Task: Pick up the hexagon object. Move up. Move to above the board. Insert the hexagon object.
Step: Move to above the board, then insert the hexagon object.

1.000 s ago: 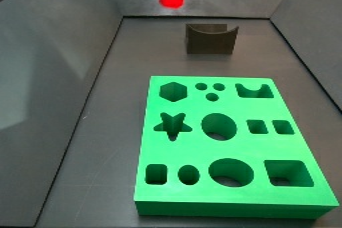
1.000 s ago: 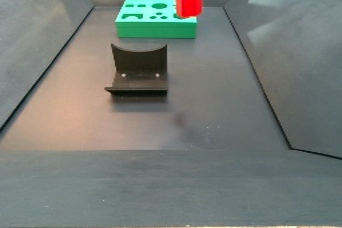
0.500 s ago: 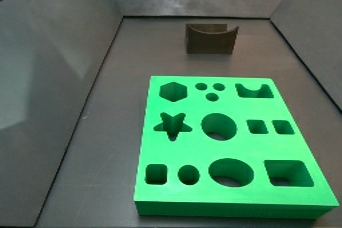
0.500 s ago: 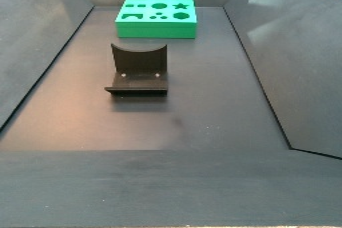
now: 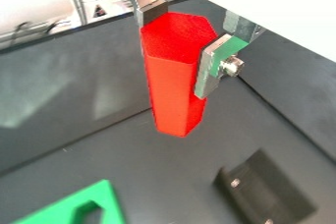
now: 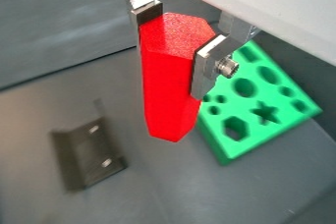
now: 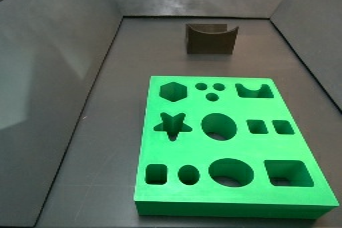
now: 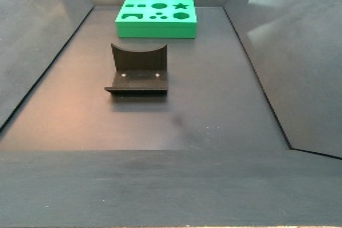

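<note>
The hexagon object [image 5: 178,76] [image 6: 165,85] is a tall glossy red prism hanging clear above the dark floor. My gripper [image 5: 182,39] [image 6: 178,43] is shut on its upper end, one silver finger [image 5: 143,12] on each of two opposite faces, in both wrist views. The green board [image 6: 257,102] with its shaped holes lies off to one side below the peg; only its corner [image 5: 77,211] shows in a wrist view. Both side views show the board [image 7: 235,108] [image 8: 158,28] lying flat, but neither the gripper nor the hexagon object appears in them.
The dark fixture [image 7: 210,38] [image 8: 138,69] stands on the floor beyond the board, also visible below the peg [image 5: 269,189] [image 6: 89,155]. Grey sloped walls [image 7: 54,62] enclose the floor on both sides.
The red hexagon object has risen out of the top of both side views; a second ago it still hung near their upper edge. The board and fixture have not moved.
</note>
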Controlling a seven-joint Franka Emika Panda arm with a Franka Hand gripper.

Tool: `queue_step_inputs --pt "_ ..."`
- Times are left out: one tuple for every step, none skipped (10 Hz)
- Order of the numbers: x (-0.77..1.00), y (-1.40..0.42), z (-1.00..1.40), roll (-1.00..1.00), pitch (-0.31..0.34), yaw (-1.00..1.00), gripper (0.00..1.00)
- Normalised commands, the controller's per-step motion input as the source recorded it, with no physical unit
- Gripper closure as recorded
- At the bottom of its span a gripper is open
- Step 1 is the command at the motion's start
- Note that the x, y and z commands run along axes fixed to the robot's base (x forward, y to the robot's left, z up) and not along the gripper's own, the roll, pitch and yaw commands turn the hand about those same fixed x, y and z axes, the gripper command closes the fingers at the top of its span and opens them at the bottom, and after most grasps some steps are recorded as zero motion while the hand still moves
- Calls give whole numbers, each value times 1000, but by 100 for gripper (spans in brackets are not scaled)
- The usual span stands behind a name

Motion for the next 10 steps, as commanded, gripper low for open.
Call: queue_step_inputs --pt "-204 -1000 185 65 -44 -1000 100" --pt "-204 -1000 186 58 -35 -1000 100" --pt "-208 -1000 197 25 -5 -640 100" --pt "-198 -1000 215 -5 22 -294 100" --pt "-120 -715 167 -24 42 -135 100" --pt "-60 -437 114 -28 63 -44 100" --pt "-30 -264 78 -18 71 -26 100" --pt "0 0 0 -10 0 0 100" --pt "0 11 -9 -34 0 0 100" --pt "86 123 -214 -144 0 -26 100"
